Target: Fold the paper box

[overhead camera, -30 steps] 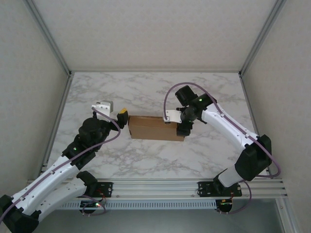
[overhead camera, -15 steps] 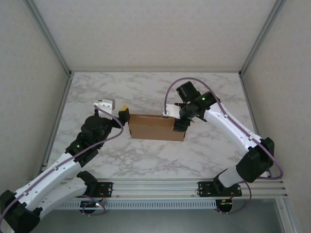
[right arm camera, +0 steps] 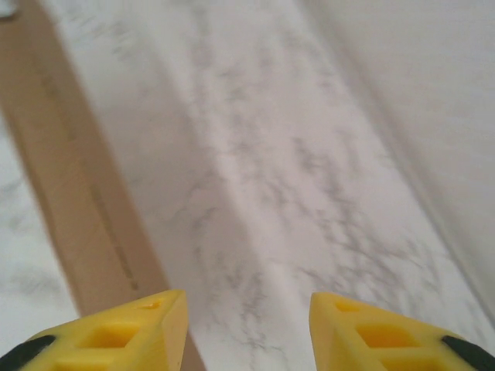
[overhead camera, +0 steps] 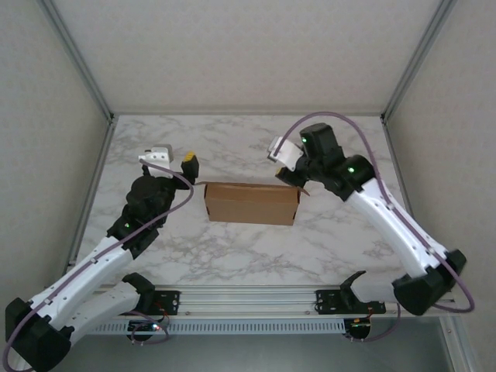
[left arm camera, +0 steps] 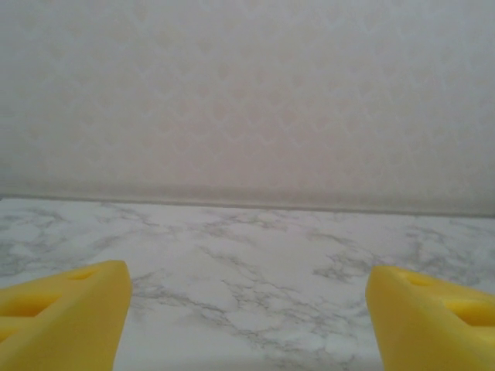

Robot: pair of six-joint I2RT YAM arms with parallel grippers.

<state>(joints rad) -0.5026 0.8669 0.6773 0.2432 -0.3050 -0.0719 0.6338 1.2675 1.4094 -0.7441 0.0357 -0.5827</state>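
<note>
The paper box (overhead camera: 251, 203) stands on the marble table, brown and only partly folded, with a small flap sticking out at its upper right corner. My left gripper (overhead camera: 188, 161) hovers just off the box's upper left corner, apart from it. In the left wrist view its yellow fingers (left arm camera: 66, 317) stand wide open over bare marble. My right gripper (overhead camera: 294, 174) is lifted above the box's right end. Its yellow fingers (right arm camera: 124, 332) are open, and the box's long brown edge (right arm camera: 69, 193) runs along the left of that view.
The marble table (overhead camera: 248, 147) is walled by pale panels on three sides, with aluminium posts at the back corners. A metal rail (overhead camera: 248, 298) carrying both arm bases runs along the near edge. Open marble lies behind and in front of the box.
My right gripper has let go of the box's right end and risen up and back. The left gripper has drawn away to the upper left. The box now lies free.
</note>
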